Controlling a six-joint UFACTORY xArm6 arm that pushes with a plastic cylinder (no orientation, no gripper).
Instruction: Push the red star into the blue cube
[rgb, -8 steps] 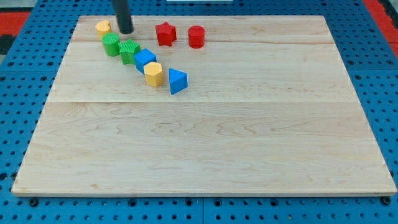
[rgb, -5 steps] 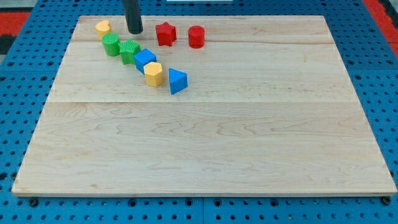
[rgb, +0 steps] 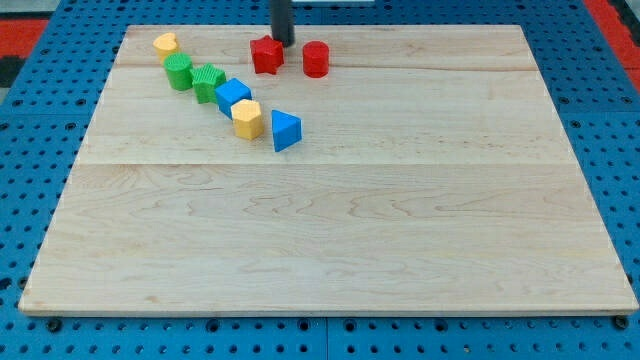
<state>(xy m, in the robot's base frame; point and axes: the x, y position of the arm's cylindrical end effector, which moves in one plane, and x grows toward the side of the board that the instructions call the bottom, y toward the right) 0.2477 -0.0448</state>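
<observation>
Table, pale wood, is seen on a blue pegboard base; its near part carries no blocks. All places below are given rel. to the blue cube, which sits toward the view's top left.

Nearest the view's bottom, the blue triangular block is found down-right of the cube, a little apart from it. The yellow hexagonal block is set just below-right of the cube, touching or nearly so; contact can't be told. Up-left of the cube, the green ridged block is pressed close to it, then the green cylinder further up-left, then the yellow heart-like block furthest up-left, near the table's far edge.

The red star is placed up-right of the cube, clearly apart from it, w/ bare table between. The red cylinder is seen further right, beyond the star, a small gap between the two.

My tip is shown at the star's far-right side, just beside or touching it, i.e. on the side away from the cube. No pincer is fitted: only a plain dark rod, nothing held.
</observation>
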